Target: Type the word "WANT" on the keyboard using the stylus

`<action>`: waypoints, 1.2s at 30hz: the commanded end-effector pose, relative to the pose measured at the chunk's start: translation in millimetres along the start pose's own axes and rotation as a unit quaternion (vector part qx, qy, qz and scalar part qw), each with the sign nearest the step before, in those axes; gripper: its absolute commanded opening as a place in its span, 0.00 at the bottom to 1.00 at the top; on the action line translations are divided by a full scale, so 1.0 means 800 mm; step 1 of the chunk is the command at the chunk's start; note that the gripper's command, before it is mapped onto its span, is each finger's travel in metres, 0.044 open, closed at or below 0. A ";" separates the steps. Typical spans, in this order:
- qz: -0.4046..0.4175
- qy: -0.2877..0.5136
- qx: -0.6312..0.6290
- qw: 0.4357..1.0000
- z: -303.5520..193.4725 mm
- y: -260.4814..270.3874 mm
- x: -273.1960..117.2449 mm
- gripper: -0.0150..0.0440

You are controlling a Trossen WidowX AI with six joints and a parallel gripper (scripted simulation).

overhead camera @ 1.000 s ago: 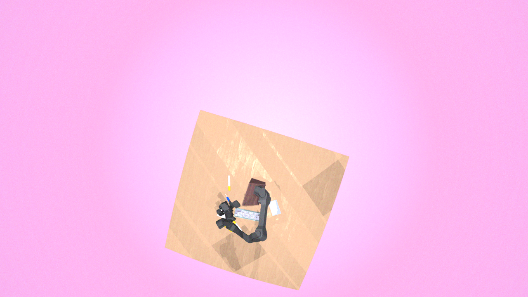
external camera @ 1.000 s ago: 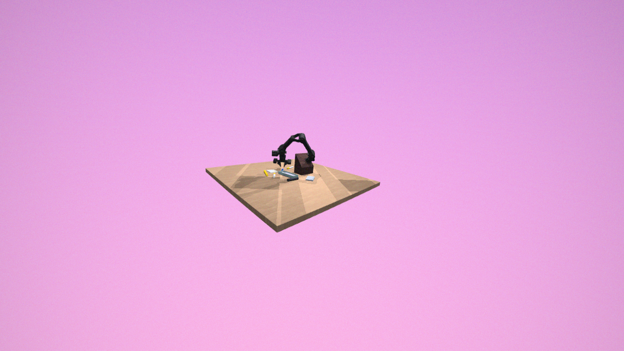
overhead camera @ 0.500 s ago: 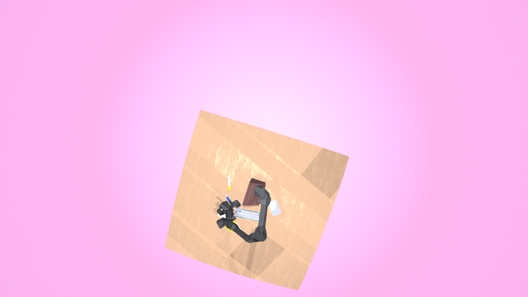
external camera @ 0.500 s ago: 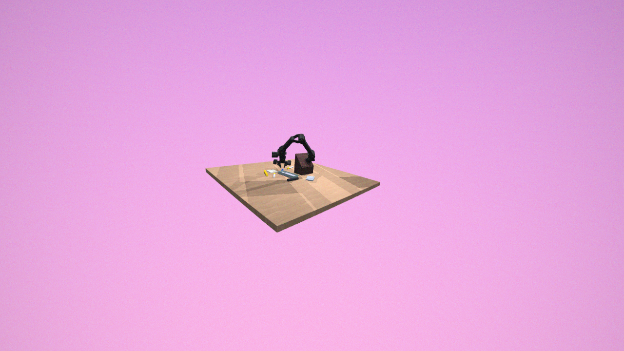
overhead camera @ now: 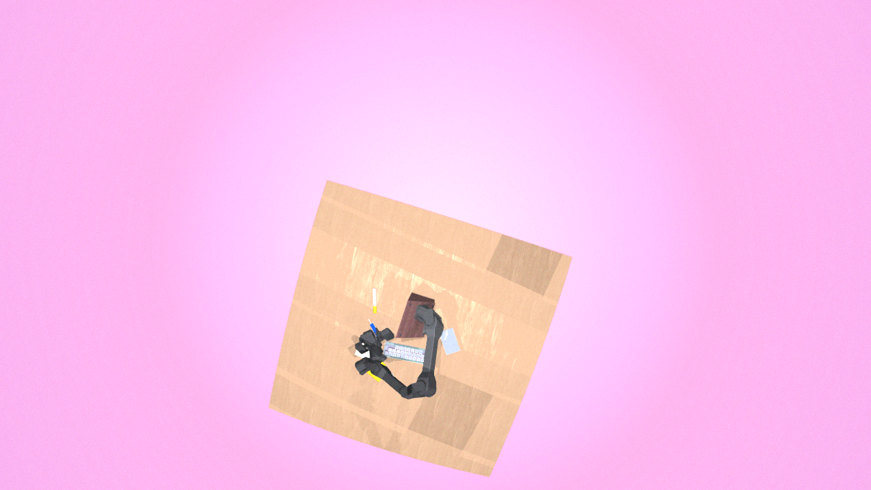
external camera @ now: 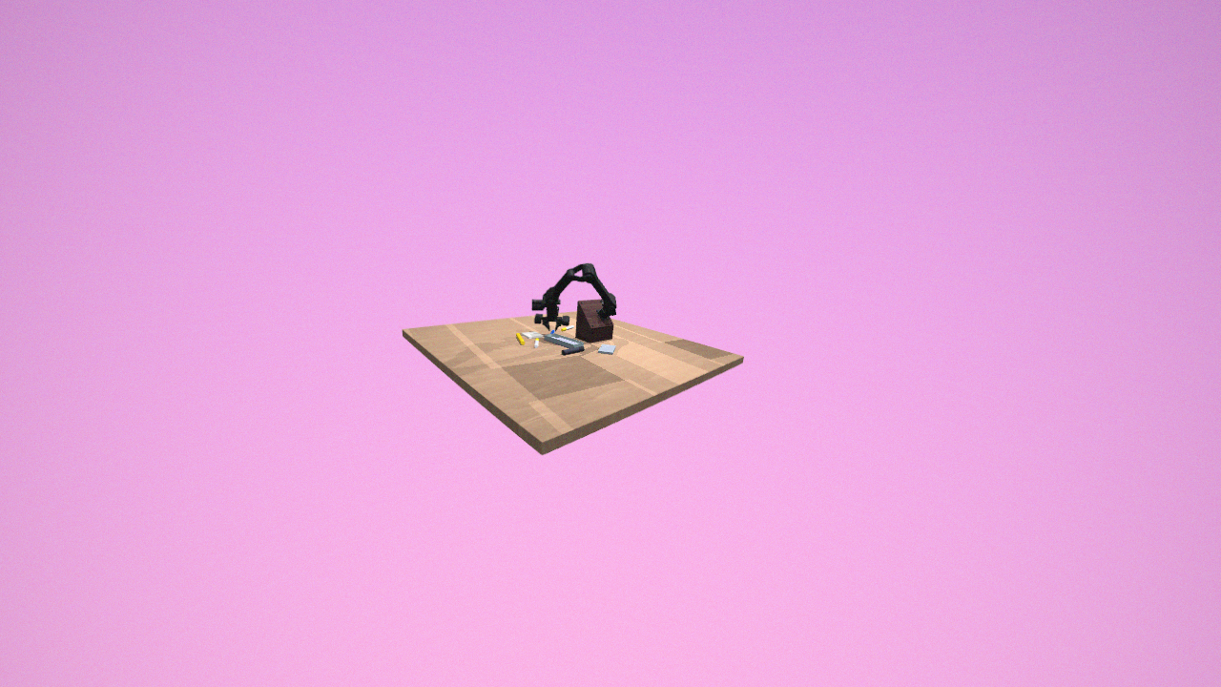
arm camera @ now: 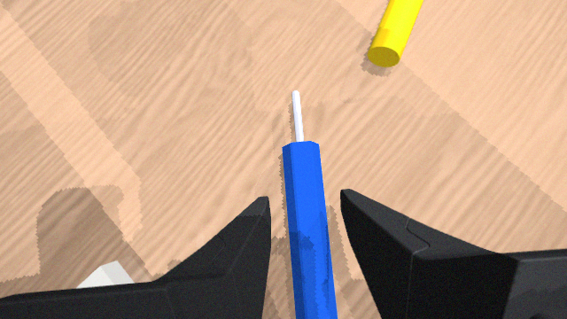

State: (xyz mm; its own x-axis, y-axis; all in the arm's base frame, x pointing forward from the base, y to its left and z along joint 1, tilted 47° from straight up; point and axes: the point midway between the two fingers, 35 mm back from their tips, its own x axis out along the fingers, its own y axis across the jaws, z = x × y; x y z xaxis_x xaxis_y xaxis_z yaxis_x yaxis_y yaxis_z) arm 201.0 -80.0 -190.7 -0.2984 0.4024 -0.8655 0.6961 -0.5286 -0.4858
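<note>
The stylus (overhead camera: pixel 373 328) (external camera: pixel 552 332) (arm camera: pixel 306 177) has a blue body and a thin white tip. It lies on the desk, with the tip pointing up the wrist view. My gripper (arm camera: pixel 305 202) (external camera: pixel 552 327) is partly open just above the desk. Its fingers stand on both sides of the blue body, with a visible gap on each side. The stylus's rear part runs out of the wrist view. The keyboard (overhead camera: pixel 405 350) (external camera: pixel 563 341) lies beside the gripper, to its right in the top view. The arm covers its right end there.
A white-and-yellow marker (overhead camera: pixel 374 299) (arm camera: pixel 399 27) lies beyond the stylus tip. A dark wedge-shaped block (overhead camera: pixel 410 320) (external camera: pixel 593 324) stands behind the keyboard. A light blue pad (overhead camera: pixel 451 342) (external camera: pixel 606 349), a white block (arm camera: pixel 104 276), a yellow object (external camera: pixel 520 338) and a black cylinder (external camera: pixel 572 350) lie around.
</note>
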 end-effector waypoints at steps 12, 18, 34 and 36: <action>-0.002 0.002 0.003 1.000 -0.007 -0.001 0.012 0.51; -0.001 0.000 0.000 1.000 -0.006 0.000 0.010 0.29; 0.000 -0.001 0.000 1.000 0.012 0.001 -0.022 0.25; 0.000 -0.001 0.000 1.000 0.020 0.001 -0.035 0.25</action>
State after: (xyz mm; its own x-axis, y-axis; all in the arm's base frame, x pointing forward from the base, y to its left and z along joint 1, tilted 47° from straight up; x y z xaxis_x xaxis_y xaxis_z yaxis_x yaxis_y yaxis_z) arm 197.1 -88.5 -180.5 -0.3099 0.4094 -0.8581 0.6887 -0.5256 -0.4995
